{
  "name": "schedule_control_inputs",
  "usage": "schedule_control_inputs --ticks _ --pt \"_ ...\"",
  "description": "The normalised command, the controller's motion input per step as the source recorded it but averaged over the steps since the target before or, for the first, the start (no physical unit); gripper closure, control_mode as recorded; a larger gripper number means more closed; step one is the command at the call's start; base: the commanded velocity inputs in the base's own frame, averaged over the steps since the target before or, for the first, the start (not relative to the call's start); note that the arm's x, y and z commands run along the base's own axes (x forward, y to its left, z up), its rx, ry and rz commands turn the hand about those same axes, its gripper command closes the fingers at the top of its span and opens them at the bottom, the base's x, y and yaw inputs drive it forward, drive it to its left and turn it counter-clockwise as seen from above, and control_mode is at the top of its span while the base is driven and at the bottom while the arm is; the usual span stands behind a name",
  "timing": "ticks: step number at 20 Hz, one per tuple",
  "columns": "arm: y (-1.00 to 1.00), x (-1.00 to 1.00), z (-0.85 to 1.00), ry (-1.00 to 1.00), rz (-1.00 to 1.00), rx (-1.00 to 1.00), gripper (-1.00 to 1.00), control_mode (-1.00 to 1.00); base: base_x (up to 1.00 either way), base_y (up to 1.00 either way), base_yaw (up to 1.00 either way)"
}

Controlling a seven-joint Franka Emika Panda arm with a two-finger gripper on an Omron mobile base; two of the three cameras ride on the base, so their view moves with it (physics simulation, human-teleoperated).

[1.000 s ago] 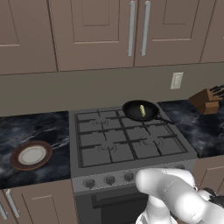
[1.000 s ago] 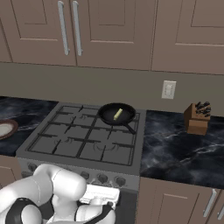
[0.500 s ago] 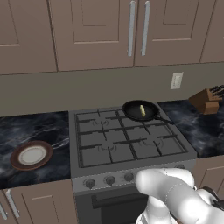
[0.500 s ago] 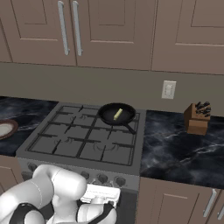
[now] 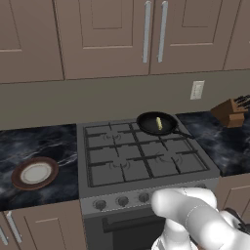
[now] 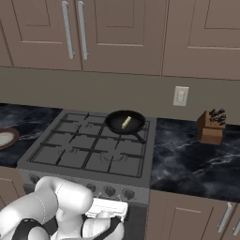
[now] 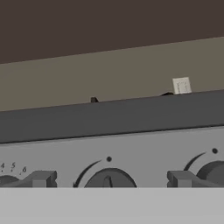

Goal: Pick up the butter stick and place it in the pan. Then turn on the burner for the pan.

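Observation:
The butter stick (image 5: 158, 123) (image 6: 126, 122), a small pale-yellow bar, lies inside the black pan (image 5: 146, 122) (image 6: 116, 123). The pan sits on the stove's back right burner with its handle pointing to the front right. My gripper (image 7: 111, 178) is open, low in front of the stove's grey control panel. Its two fingertips (image 7: 41, 178) stand on either side of a round dark knob (image 7: 109, 181) without touching it. A second knob (image 7: 214, 171) shows at the right edge of the hand view. The arm's white elbow (image 5: 190, 210) (image 6: 61, 197) hides part of the stove front.
A row of knobs (image 5: 122, 200) (image 6: 110, 191) runs along the stove front. A brown-rimmed plate (image 5: 34, 173) (image 6: 4, 138) lies on the dark marble counter at the left. A knife block (image 5: 232, 112) (image 6: 211, 127) stands at the right, below a wall socket (image 5: 197, 90) (image 6: 180, 95).

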Motion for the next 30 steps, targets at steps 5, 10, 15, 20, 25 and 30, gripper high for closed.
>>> schedule_control_inputs --ticks 5,10,15,20,25,30 --pt "0.00 0.13 0.00 0.06 0.00 0.00 -1.00 -1.00 0.00 0.00 0.00" --pt "0.00 0.15 0.00 0.07 0.00 0.00 -1.00 -1.00 0.00 0.00 0.00" --pt "0.07 0.08 -0.03 0.06 0.00 0.00 -1.00 -1.00 0.00 0.00 0.00" --pt "0.10 0.06 -0.01 0.05 0.00 0.00 -1.00 -1.00 0.00 0.00 0.00" --pt "0.14 0.08 0.00 0.04 0.00 0.00 -1.00 -1.00 0.00 0.00 0.00" --pt "0.09 0.12 0.00 0.02 0.00 0.00 -1.00 -1.00 0.00 0.00 0.00"
